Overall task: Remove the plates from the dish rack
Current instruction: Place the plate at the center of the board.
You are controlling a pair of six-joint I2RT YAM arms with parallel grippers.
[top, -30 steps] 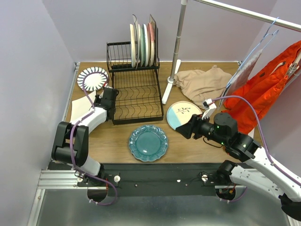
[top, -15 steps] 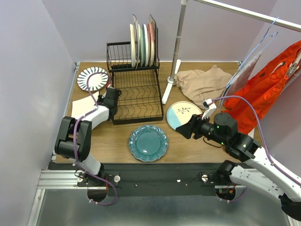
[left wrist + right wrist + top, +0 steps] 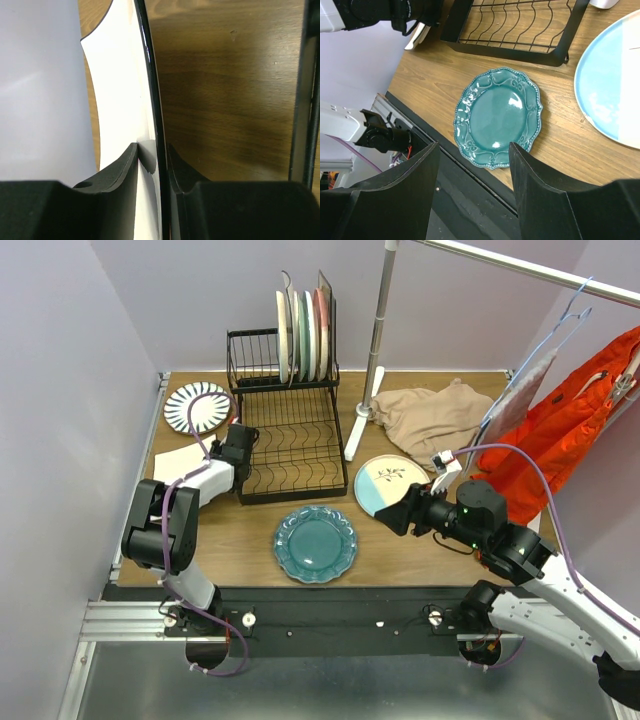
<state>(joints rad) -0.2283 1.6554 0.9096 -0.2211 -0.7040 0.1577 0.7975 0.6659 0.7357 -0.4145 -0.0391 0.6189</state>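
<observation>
Square white plate [image 3: 197, 407], rim between left pincer [image 3: 152, 147] fingers

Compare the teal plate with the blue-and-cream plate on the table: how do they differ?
The teal plate has a scalloped rim and one colour; the blue-and-cream plate has a smooth rim and a leaf sprig. The teal plate lies in front of the rack, the blue-and-cream plate to its right. Both lie flat on the table.
</observation>
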